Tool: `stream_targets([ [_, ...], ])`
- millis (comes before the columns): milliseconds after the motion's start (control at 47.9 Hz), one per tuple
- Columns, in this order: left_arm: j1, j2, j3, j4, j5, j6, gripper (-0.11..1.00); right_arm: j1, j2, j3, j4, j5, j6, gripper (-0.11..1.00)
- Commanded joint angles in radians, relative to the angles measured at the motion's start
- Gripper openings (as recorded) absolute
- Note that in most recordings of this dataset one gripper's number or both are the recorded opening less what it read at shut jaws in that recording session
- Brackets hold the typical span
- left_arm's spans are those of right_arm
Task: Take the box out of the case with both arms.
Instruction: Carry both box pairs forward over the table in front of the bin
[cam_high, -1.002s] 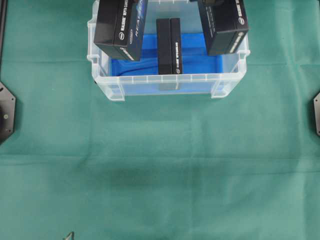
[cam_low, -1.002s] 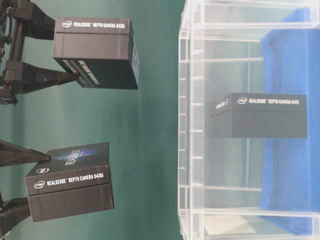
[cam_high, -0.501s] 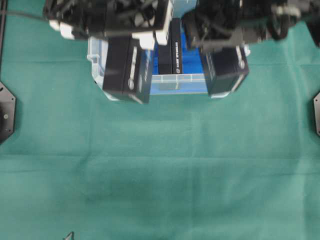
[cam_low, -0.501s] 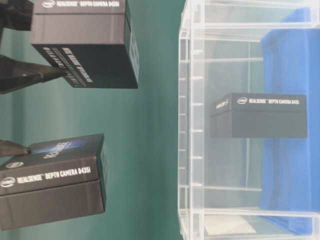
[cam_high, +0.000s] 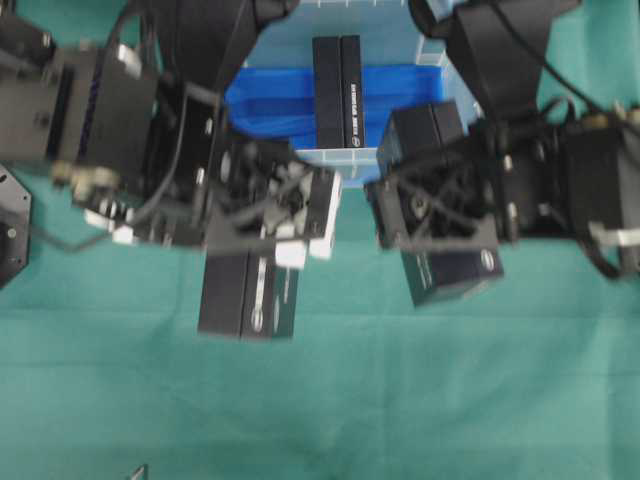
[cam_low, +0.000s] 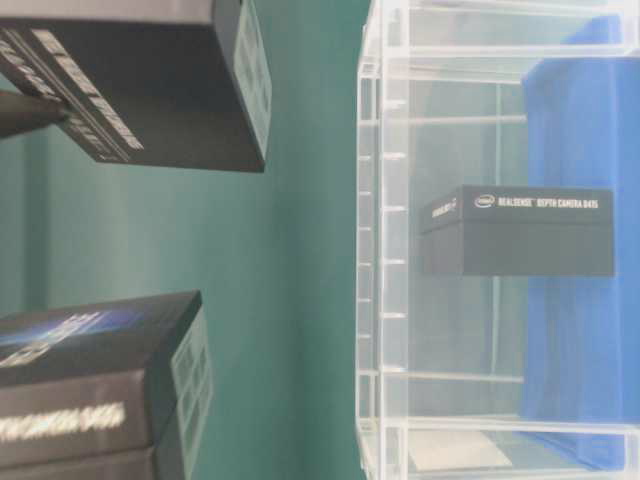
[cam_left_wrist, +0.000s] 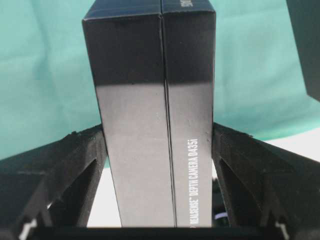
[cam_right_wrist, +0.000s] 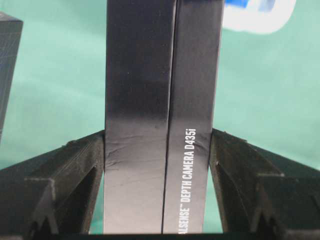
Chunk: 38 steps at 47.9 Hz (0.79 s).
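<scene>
The clear case with its blue liner stands at the back; in the table-level view its rimmed wall is on the right. One black camera box stands inside it. My left gripper is shut on a second black box, held over the green cloth in front of the case; the fingers press its sides. My right gripper is shut on a third black box, also outside the case. Both held boxes hang in the air.
Green cloth covers the table in front of the case. Black arm bases sit at the left edge and the right edge. The two arms crowd the space over the case's front wall.
Both arms have carried their boxes out over the case's front wall and toward the table's front. The boxes now loom larger in the table-level view. The box in the case has not moved.
</scene>
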Motion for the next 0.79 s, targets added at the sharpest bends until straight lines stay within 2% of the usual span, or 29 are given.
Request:
stream_targets([
  [0, -0.025, -0.018, -0.014, 0.003, -0.003, -0.018, 0.64, 0.032, -0.029, -0.032, -0.009, 0.002, 0.029, 0.66],
  [313, -0.072, -0.017, -0.012, 0.005, -0.002, -0.038, 0.64, 0.114, -0.012, -0.055, -0.026, 0.043, 0.146, 0.66],
  [772, -0.109, -0.012, -0.012, 0.003, -0.002, -0.081, 0.64, 0.170, 0.043, -0.133, -0.026, 0.110, 0.172, 0.66],
])
